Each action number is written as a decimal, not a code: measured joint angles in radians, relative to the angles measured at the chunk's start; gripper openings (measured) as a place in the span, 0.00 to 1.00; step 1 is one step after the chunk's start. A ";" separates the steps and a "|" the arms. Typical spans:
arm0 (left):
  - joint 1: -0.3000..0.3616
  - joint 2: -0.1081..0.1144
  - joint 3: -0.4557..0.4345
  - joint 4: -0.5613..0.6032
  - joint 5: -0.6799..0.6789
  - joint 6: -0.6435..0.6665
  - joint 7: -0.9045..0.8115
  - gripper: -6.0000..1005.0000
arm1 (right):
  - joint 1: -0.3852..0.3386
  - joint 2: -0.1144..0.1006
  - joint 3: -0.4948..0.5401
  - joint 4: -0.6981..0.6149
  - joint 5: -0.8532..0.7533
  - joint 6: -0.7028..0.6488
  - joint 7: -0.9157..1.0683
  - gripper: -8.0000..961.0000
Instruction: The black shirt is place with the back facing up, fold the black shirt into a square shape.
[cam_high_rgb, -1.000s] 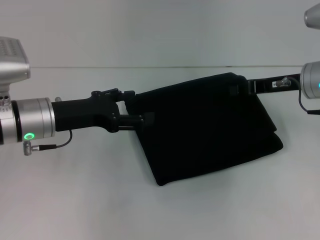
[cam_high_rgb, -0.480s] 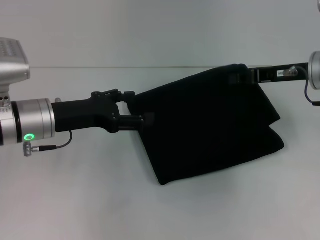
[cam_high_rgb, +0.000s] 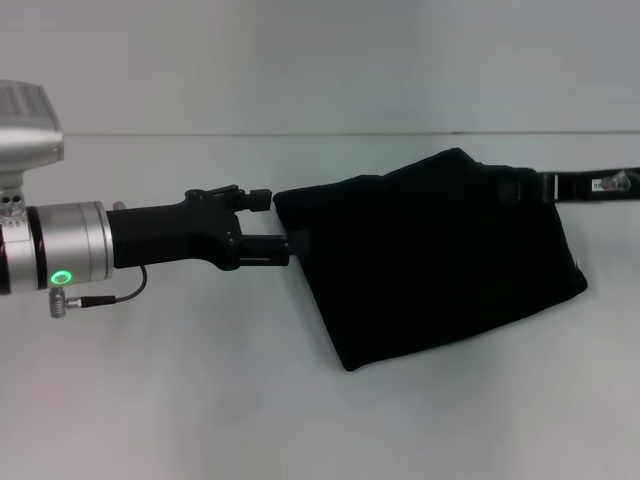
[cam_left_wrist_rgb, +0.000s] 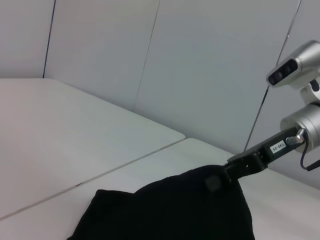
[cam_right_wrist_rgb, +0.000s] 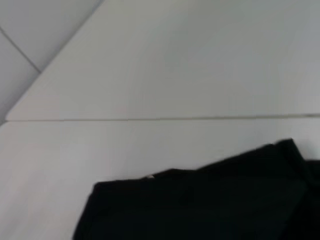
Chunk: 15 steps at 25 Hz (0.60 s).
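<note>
We've got only the right gripper clamped on the big matte black cloth shirt (cam_high_rgb: 440, 265): left gripper (cam_high_rgb: 288, 245) open by its left corner, right gripper (cam_high_rgb: 530, 188) w/ its top-right corner, over the white table (cam_high_rgb: 200, 400).

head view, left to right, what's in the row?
left arm's silver wrist → left gripper at the shirt's left edge → the black shirt, folded → right gripper at its far right corner.
</note>
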<state>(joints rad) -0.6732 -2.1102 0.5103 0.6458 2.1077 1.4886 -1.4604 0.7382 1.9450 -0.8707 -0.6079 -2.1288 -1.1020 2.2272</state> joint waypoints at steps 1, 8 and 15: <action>0.000 0.000 0.000 -0.001 0.001 -0.001 0.000 0.95 | 0.000 -0.002 -0.001 0.016 0.000 0.013 0.000 0.12; -0.008 -0.003 0.002 -0.016 0.000 -0.049 -0.027 0.95 | -0.019 0.006 0.009 0.048 0.001 0.069 -0.026 0.16; -0.042 -0.008 0.002 -0.042 -0.005 -0.199 -0.155 0.95 | -0.055 -0.005 0.106 0.041 0.002 0.113 -0.032 0.26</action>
<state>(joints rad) -0.7148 -2.1185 0.5124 0.6036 2.1028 1.2892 -1.6154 0.6830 1.9404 -0.7648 -0.5668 -2.1272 -0.9893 2.1957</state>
